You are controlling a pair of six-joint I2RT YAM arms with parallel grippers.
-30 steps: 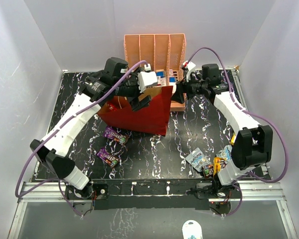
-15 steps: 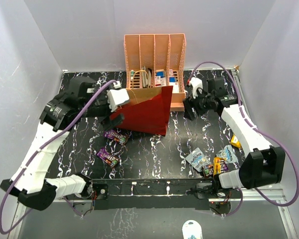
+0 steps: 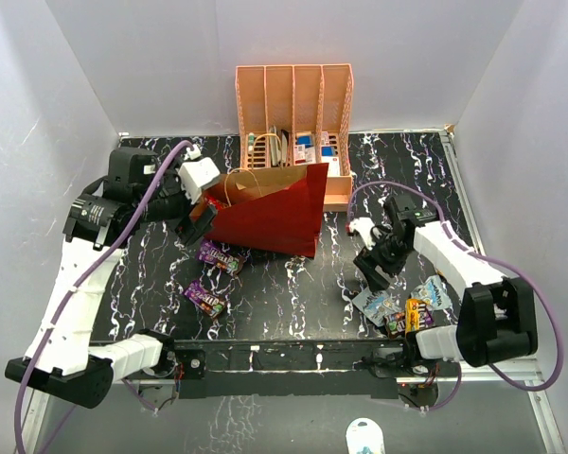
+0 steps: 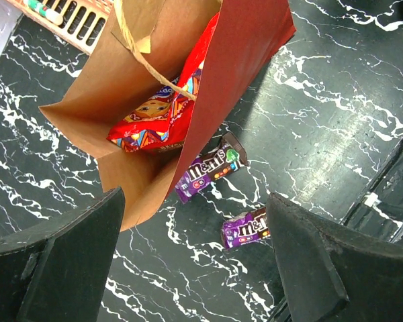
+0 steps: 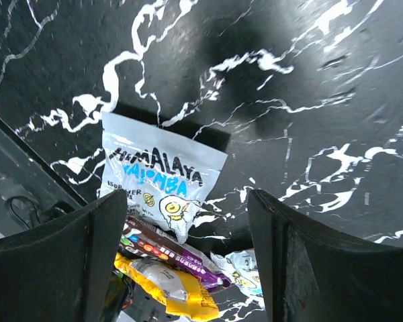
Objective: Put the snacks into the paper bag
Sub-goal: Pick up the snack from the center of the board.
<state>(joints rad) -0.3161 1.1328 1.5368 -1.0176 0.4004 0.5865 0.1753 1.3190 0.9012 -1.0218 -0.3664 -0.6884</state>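
Black marbled tabletop (image 3: pixel 303 284) carries the paper bag (image 3: pixel 275 213), mouth tipped toward my left gripper (image 3: pixel 201 200), fingers wide, empty. Chip bag (image 4: pixel 162 111) lies inside; one candy bar (image 4: pixel 208 168) sits just beside. My right gripper (image 3: pixel 371 265), likewise wide, hovers over a pouch (image 5: pixel 162 178) well apart, likely for pickup.

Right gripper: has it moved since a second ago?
Yes. The right gripper left the peach-orange slotted plastic organizer at the back and came toward the near edge, now above the small blue-grey pouch.
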